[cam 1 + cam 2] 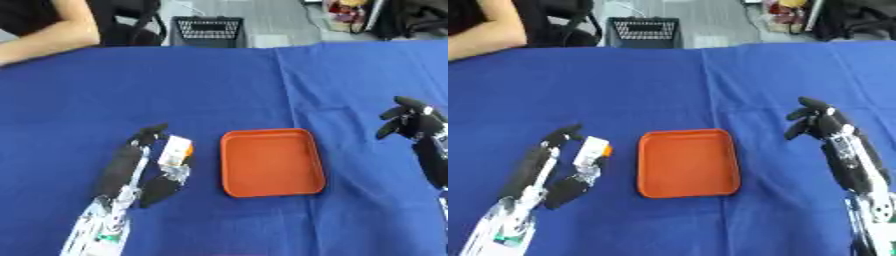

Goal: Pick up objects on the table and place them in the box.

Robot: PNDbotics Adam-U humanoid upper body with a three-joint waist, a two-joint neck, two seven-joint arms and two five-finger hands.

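An orange box [271, 162], a shallow tray with nothing in it, lies on the blue tablecloth [219, 90] in the middle. Just left of it is a small white block with an orange end [177, 150], between the spread thumb and long fingers of my left hand [131, 167]. The block stands tilted, close to the box's left rim but outside it. My right hand [822, 125] hovers over the cloth to the right of the box, fingers relaxed and slightly bent, holding nothing.
A person's arm [48, 37] rests on the table's far left corner. Beyond the far edge stand a black basket [208, 31] on the floor and dark bags [411, 20] at the upper right. A crease runs down the cloth behind the box.
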